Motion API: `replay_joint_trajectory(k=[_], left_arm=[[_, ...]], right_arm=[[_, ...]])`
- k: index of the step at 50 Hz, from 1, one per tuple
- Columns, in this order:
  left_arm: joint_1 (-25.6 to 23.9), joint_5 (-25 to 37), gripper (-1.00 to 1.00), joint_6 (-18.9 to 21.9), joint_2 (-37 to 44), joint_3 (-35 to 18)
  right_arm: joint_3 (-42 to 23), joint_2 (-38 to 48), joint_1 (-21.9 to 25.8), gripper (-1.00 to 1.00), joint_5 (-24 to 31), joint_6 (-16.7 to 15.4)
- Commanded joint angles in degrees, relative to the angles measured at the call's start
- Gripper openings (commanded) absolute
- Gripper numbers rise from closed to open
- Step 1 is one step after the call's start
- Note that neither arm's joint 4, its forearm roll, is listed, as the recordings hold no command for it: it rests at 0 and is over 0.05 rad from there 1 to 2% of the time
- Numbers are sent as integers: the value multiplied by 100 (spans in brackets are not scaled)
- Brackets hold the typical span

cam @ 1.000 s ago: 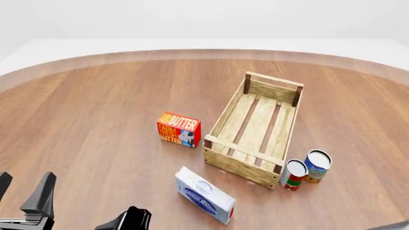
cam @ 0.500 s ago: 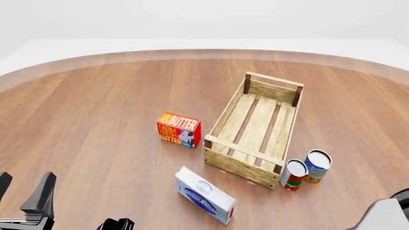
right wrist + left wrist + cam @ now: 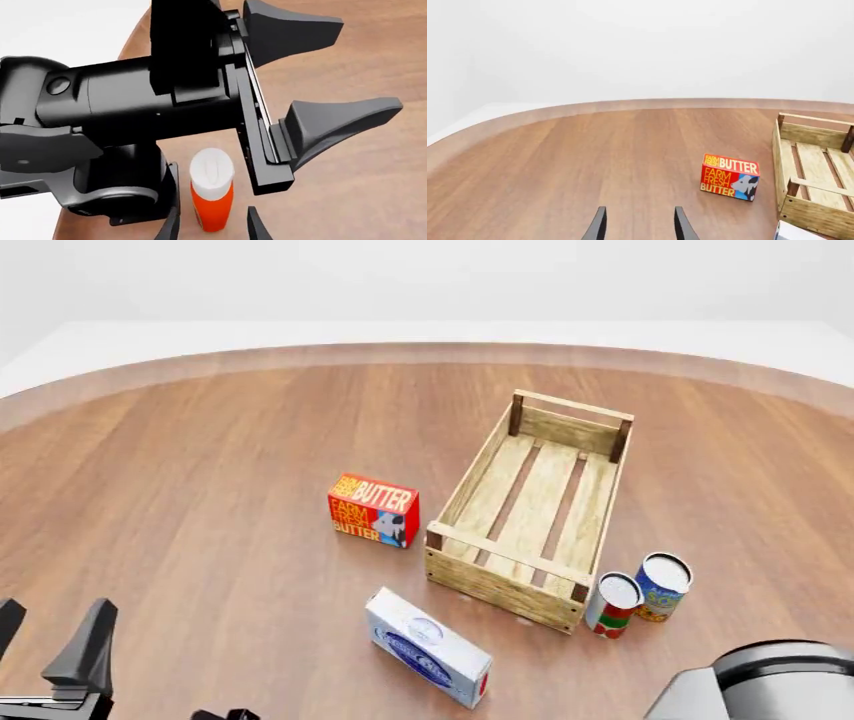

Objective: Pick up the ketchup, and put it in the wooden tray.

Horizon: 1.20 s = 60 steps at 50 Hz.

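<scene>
- Right tool (image 3: 209, 227): 2 dark fingertips spread, not gripping; ketchup (image 3: 212, 197) stands upright between them, beside the left arm.
- Left tool (image 3: 637, 225): spread, bare.
- Slatted tray (image 3: 534, 510) on wood-grain counter (image 3: 200, 490), long axis pointing away.

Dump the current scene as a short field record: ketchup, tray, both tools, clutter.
ketchup: outside the tray, seen only in right wrist view
wooden tray: nothing in it
left tool: open, holding nothing
right tool: open, fingertips either side of ketchup, not gripping
clutter: butter box left of tray; white box near its front corner; red-and-green can and blue can to its right
</scene>
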Motion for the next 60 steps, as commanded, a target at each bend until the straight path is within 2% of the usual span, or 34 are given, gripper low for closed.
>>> replay_joint_trajectory(k=[1, 5, 37, 38, 50, 60], left_arm=[[0, 0, 100, 0, 0, 0], [0, 0, 100, 0, 0, 0], [0, 0, 100, 0, 0, 0], [0, 0, 100, 0, 0, 0], [0, 0, 100, 0, 0, 0], [0, 0, 100, 0, 0, 0]], right_arm=[[-291, 370, -66, 100, 44, 57], [-385, 488, -3, 100, 57, 156], [-1022, 1130, -15, 100, 345, 142], [-996, 1100, -3, -100, 333, 144], [-572, 701, 53, -100, 169, 64], [-15, 308, 150, -100, -36, 198]])
